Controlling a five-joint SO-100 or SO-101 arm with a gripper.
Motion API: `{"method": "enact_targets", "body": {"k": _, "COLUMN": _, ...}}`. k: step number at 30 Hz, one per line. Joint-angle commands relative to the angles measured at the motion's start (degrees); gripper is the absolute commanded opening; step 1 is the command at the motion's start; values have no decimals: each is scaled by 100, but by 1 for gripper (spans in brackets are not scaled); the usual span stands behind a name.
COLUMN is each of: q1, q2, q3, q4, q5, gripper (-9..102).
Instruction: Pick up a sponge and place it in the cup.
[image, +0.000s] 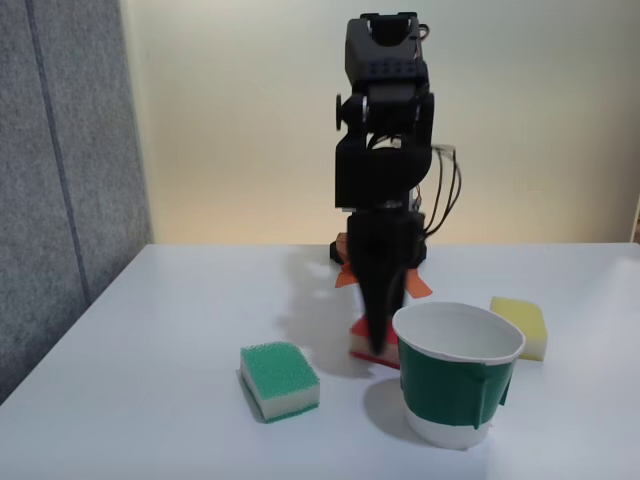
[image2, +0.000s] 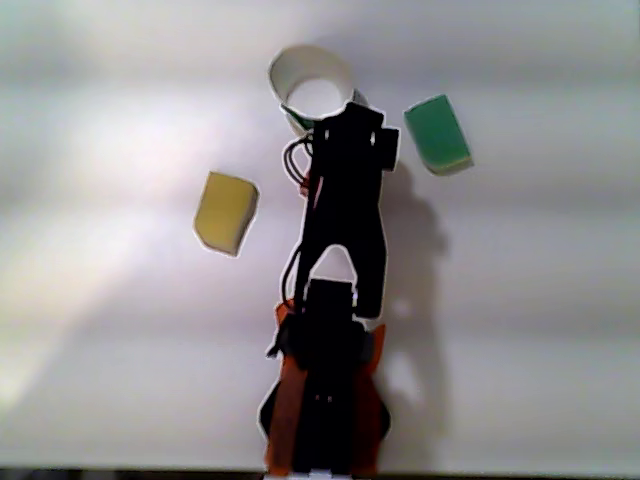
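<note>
While gripper meets sponge — three sponges, one cup.

The cup looks like smooth paper, matt white with a dark green band. The green-topped sponge has a rough, open scouring face over soft pale foam; the yellow sponge is porous foam. The table is smooth, faintly glossy white. The arm is matt black plastic.
</note>
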Motion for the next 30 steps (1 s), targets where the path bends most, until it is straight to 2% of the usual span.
{"method": "enact_targets", "body": {"k": 1, "q1": 9, "q2": 53, "q3": 149, "q4": -167, "q5": 149, "gripper": 34}}
{"method": "enact_targets", "body": {"k": 6, "q1": 0, "q2": 35, "q3": 492, "q4": -360, "q5": 343, "gripper": 28}}
{"method": "enact_targets", "body": {"k": 11, "q1": 0, "q2": 237, "q3": 853, "q4": -369, "q5": 501, "gripper": 18}}
{"method": "enact_targets", "body": {"k": 14, "q1": -9, "q2": 413, "q3": 993, "q4": -334, "q5": 448, "gripper": 0}}
{"method": "enact_targets", "body": {"k": 20, "q1": 0, "q2": 949, "q3": 967, "q4": 158, "q5": 360, "gripper": 0}}
{"method": "enact_targets", "body": {"k": 26, "q1": 132, "q2": 1846, "q3": 932, "q4": 729, "q5": -176, "gripper": 0}}
{"method": "enact_targets", "body": {"k": 30, "q1": 193, "q2": 2593, "q3": 826, "q4": 1371, "q5": -246, "gripper": 0}}
